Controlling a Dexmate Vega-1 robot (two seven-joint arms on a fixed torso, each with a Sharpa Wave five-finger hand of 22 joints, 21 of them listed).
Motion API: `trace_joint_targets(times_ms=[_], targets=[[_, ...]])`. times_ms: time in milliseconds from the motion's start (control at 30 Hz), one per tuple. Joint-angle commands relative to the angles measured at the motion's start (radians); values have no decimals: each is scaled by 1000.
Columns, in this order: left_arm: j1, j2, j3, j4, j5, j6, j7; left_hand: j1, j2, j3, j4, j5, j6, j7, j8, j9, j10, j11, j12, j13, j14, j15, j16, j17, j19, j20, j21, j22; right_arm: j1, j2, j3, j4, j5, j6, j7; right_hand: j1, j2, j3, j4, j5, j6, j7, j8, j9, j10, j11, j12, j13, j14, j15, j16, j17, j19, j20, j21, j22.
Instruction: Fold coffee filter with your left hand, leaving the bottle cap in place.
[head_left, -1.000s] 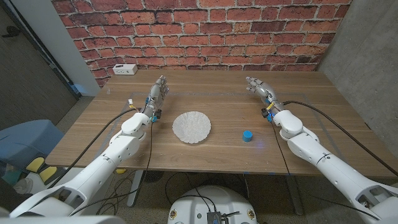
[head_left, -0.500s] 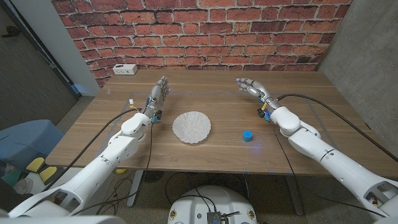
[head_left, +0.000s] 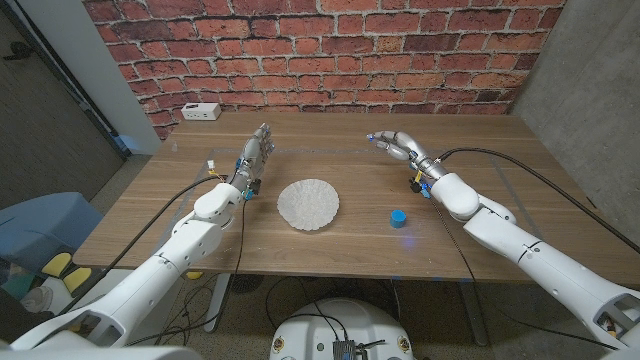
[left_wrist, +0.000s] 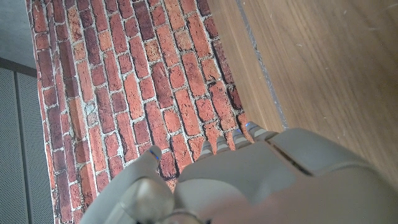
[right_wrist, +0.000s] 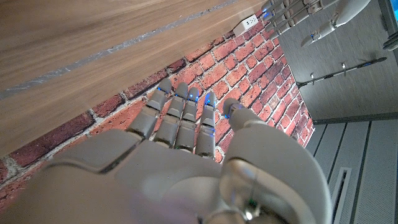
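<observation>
At the table's (head_left: 330, 255) middle lay the filter (head_left: 308, 204), flat and unfolded, cap (head_left: 398, 217) beside it; left hand (head_left: 255, 152) and right hand (head_left: 396, 146) empty, fingers apart; folding not begun.

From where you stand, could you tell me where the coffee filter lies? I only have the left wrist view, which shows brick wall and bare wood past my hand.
Observer: The coffee filter lies open and unfolded at the table's middle, to the right of your left hand.
Operator: Thank you. Is the bottle cap near it?
Observer: The blue bottle cap sits apart from the filter, on its right side.
Operator: And is the right hand in the way?
Observer: No, the right hand is open and holds nothing, farther back than the cap.
</observation>
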Motion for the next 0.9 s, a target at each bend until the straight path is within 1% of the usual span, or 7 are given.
trace_joint_targets(times_ms=[33, 67, 100, 467, 633, 733, 900], targets=[[29, 19, -4, -54, 6, 12, 16, 3, 43, -6, -3, 7, -61, 2, -2, 3, -63, 7, 1, 3, -83, -3, -1, 5, -5, 2, 2, 5, -24, -38, -23, -69, -250, 20, -82, 11, -1, 14, 1, -4, 15, -8, 7, 5, 7, -4, 1, 3, 12, -8, 2, 7, 22, 1, 13, 3], [31, 20, -4, -56, 7, 12, 17, 3, 43, -6, -3, 7, -60, 2, -2, 3, -63, 7, 1, 3, -83, -3, -1, 5, -5, 2, 2, 5, -26, -41, -25, -74, -268, 18, -86, 11, 0, 16, 2, -5, 13, -11, 5, 5, 7, -7, 1, 3, 14, -10, 3, 8, 27, 1, 15, 3], [33, 20, -4, -59, 6, 12, 17, 3, 43, -6, -3, 7, -61, 1, -2, 3, -63, 7, 1, 3, -83, -3, -1, 5, -5, 2, 2, 5, -27, -44, -26, -80, -281, 17, -87, 10, 1, 19, 3, -6, 13, -16, 3, 5, 6, -19, 0, 2, 16, -12, 4, 10, 29, 0, 15, 3], [64, 34, -11, -109, 19, 15, 48, 4, 43, -9, -3, 8, -61, 1, -3, 3, -63, 8, 0, 3, -84, -2, -2, 5, -5, 3, 1, 5, -28, -83, -43, -129, -439, 37, -101, 10, 3, 34, 7, -10, 0, -34, -12, 3, 15, -31, -2, 0, 27, -35, 9, 18, 50, -10, 21, 4], [79, 41, -15, -135, 27, 21, 67, 4, 43, -9, -3, 9, -61, 1, -3, 3, -63, 8, 0, 3, -83, -3, -2, 5, -4, 2, 1, 5, -28, -91, -48, -126, -495, 80, -126, 15, 5, 40, 4, -10, 12, -42, -10, 3, 18, -32, -2, -1, 33, -41, 12, 20, 55, -14, 23, 4], [87, 45, -17, -148, 29, 27, 76, 4, 43, -10, -3, 9, -61, 1, -3, 3, -63, 7, 0, 3, -83, -3, -2, 5, -3, 2, 2, 5, -28, -93, -52, -119, -520, 107, -137, 18, 3, 49, 2, -11, 43, -48, -2, 2, 32, -28, 0, -2, 42, -44, 13, 20, 63, -18, 26, 5], [99, 51, -19, -167, 34, 35, 87, 4, 44, -11, -3, 10, -60, -1, -2, 3, -61, 8, 0, 3, -82, -4, -2, 5, -3, 1, 1, 5, -24, -96, -61, -115, -564, 135, -142, 30, 3, 59, -10, -11, 62, -51, 1, 2, 40, -39, 0, -3, 45, -54, 16, 23, 72, -24, 29, 5]])
